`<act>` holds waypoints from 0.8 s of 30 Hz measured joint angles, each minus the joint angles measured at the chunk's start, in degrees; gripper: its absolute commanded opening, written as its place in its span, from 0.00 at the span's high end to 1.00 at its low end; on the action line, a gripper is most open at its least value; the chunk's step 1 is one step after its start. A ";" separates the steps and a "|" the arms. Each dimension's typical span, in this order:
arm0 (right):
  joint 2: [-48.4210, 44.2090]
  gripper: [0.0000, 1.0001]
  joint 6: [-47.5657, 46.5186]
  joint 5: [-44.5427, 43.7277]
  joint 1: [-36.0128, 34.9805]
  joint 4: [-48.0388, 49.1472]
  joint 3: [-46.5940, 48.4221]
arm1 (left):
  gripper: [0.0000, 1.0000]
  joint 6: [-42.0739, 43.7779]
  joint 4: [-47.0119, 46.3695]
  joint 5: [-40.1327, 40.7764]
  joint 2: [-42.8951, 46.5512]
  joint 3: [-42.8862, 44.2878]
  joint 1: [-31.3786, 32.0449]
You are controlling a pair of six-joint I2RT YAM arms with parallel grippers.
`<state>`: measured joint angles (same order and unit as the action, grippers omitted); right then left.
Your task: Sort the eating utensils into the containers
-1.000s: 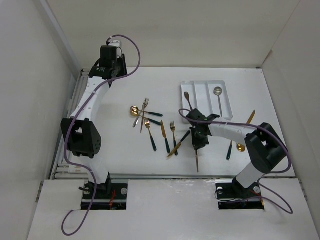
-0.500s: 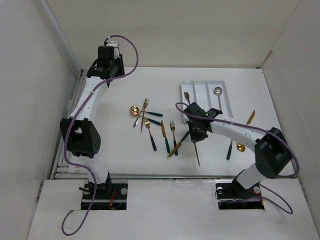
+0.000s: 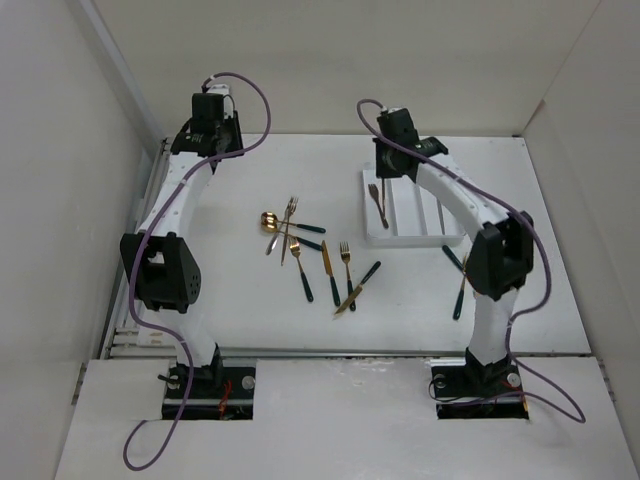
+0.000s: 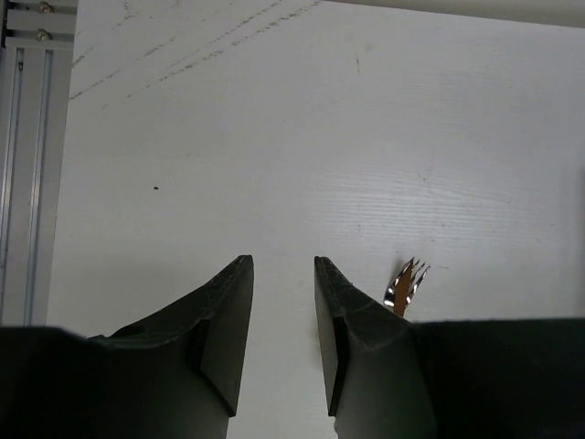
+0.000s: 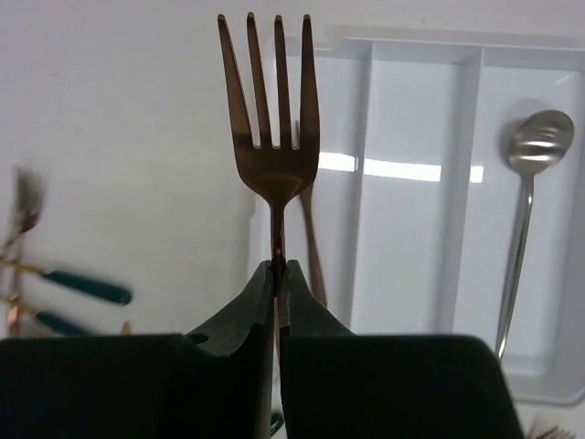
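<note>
Top external view, left to right: the left fingers (image 4: 224, 320) hang over the far left corner of the tabletop (image 3: 230, 300), parted a bit with nothing between them. The wrist cam just catches some fork tines (image 4: 407, 282) poking in beside them. Mid-tabletop is the scatter of loose utensils (image 3: 296, 248), gold heads and dark green handles. The right fingers (image 5: 247, 311) are pinched tight on a gold fork (image 5: 274, 155) by its neck, tines pointing away, roughly over the left edge of the white tray (image 5: 416, 41). A second fork (image 5: 311, 238) lies in the left compartment, and a silver spoon (image 5: 537, 142) in the right one.
</note>
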<state>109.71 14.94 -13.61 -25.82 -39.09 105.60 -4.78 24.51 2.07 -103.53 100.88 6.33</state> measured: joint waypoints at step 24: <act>10.58 0.26 -4.39 0.44 0.94 1.05 -0.72 | 0.67 9.57 5.18 -9.66 -0.04 -13.03 -0.46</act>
<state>120.29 10.55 -13.17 -24.88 -38.04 104.88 4.80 29.69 -7.60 -103.57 87.85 5.87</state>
